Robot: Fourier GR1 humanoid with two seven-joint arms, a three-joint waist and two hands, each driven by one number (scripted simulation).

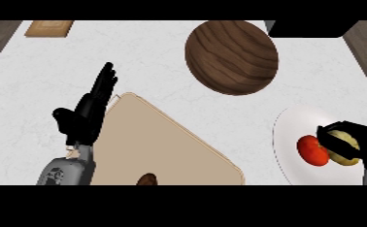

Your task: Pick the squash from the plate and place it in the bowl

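black fingers of the right hand [342,138] curl round the yellowish squash [344,149] at the view's right edge, pinching it where it lies on the white plate [287,134]. only part of that hand shows, so how far the fingers wrap underneath cannot be told. the grasp comes from the plate's outer side, probably because a red, tomato-like thing [312,150] sits just beside the squash on its inner side and would be knocked if the hand came in from there; the two look to be touching or very nearly so. the squash is not yet lifted clear, as far as can be judged.

up and to the left of the plate, well apart from it, lies the round wooden bowl [231,57], its grain plain to see; that is where the squash has to go, so the carry calls for a move up and inward.

a tan cutting board [158,143] fills the middle foreground, with a small dark brown thing [147,180] at its near edge. the left hand [87,109] rests open at the board's left side, fingers straight and pointing up, out of the way.
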